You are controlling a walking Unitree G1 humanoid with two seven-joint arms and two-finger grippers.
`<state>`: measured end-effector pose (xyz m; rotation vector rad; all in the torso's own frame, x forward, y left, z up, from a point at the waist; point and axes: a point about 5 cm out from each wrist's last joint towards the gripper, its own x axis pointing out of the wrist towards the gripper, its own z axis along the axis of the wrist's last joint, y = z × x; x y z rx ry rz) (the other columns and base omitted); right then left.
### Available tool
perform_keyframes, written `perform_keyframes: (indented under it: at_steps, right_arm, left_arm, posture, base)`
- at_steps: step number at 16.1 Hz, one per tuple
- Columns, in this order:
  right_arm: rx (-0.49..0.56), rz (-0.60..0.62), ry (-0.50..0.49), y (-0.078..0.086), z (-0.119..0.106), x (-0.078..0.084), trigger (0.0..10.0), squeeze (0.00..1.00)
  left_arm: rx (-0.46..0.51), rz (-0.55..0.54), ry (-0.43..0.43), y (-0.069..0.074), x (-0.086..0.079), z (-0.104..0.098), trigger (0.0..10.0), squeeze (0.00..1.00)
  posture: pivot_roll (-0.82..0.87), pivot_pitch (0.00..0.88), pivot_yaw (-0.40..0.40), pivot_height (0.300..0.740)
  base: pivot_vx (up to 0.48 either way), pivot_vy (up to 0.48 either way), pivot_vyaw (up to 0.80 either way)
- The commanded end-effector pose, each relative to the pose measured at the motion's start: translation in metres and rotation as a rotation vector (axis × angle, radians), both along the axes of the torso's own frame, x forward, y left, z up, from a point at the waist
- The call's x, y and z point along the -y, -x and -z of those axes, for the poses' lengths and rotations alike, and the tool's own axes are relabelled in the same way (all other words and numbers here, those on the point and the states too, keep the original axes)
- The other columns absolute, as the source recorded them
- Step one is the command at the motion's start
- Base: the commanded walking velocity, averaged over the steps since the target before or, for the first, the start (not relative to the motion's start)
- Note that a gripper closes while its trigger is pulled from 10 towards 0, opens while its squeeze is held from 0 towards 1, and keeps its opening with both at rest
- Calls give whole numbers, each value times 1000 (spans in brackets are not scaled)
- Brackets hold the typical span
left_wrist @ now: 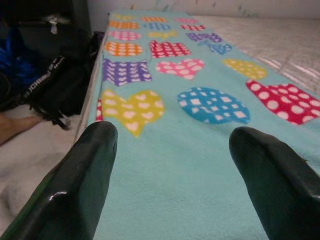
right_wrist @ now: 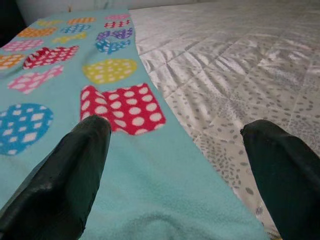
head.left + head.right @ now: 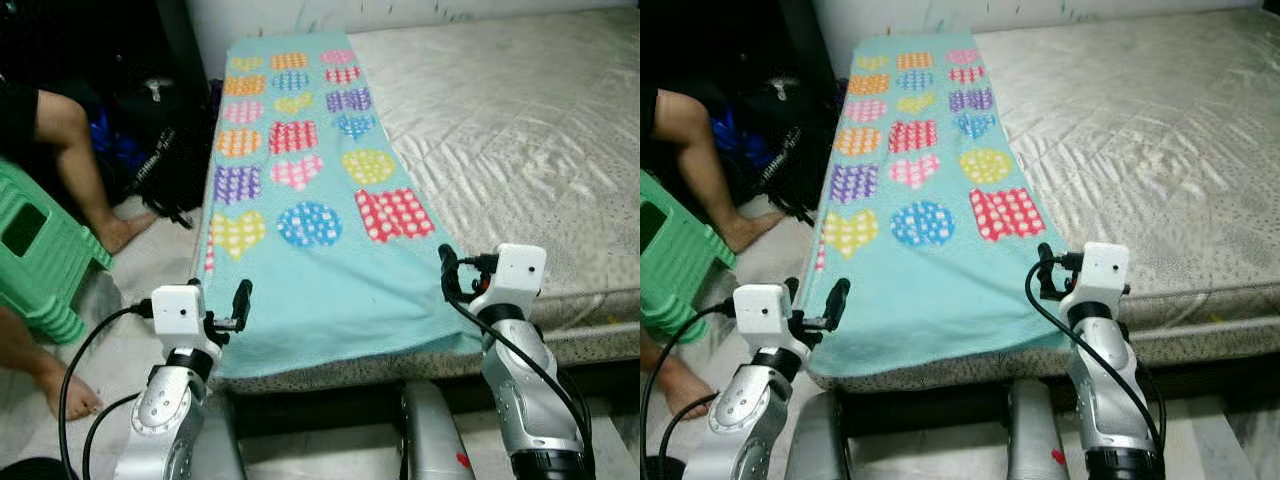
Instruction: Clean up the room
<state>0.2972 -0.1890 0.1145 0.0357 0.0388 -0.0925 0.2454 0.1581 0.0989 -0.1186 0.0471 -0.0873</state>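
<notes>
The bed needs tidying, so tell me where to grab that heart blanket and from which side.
Grip the blanket at its two near corners, coming from the foot of the mattress. It lies flat with its near edge at the mattress edge, and the left gripper and right gripper are open by those corners, probably well placed to pinch the edge.

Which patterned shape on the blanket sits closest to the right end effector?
The red square with white dots, nearest the turquoise fleece blanket's near right corner, just ahead of the right end effector.

White lettering on the black bag is too blurred to read.
</notes>
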Motion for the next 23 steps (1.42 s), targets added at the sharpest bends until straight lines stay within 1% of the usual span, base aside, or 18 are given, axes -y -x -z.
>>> perform_keyframes:
  at_steps: [1,4,5,7,12,16,23]
  right_arm:
    - [22,0,-6,-3,-5,0,10000,0]
    - [30,4,-17,-4,-7,0,10000,0]
    - [41,6,-27,-5,-10,0,10000,0]
    - [56,7,-37,-8,-14,-1,10000,0]
    - [73,12,-48,-12,-18,0,10000,0]
    - [79,25,-45,-12,-19,4,10000,0]
    - [77,39,-31,-9,-17,10,10000,0]
  left_arm:
    - [9,-7,-19,-1,-3,-1,10000,0]
    - [17,-7,-19,-2,-4,-4,10000,0]
    - [29,-8,-16,-5,-4,-7,10000,0]
    - [43,-7,-12,-8,-2,-11,10000,0]
    - [52,-5,-20,-10,-2,-12,10000,0]
    - [58,-8,-24,-10,-2,-13,10000,0]
    - [51,1,-28,-8,1,-11,10000,0]
  posture:
    - [-87,0,61,570]
    - [-86,0,64,601]
    - [-87,0,66,619]
    - [-86,0,66,637]
    - [-83,0,67,691]
    - [-85,0,69,736]
    - [-86,0,72,740]
  base:
    - [0,0,0]
    - [0,0,0]
    - [0,0,0]
    - [0,0,0]
    - [0,0,0]
    - [0,0,0]
    - [0,0,0]
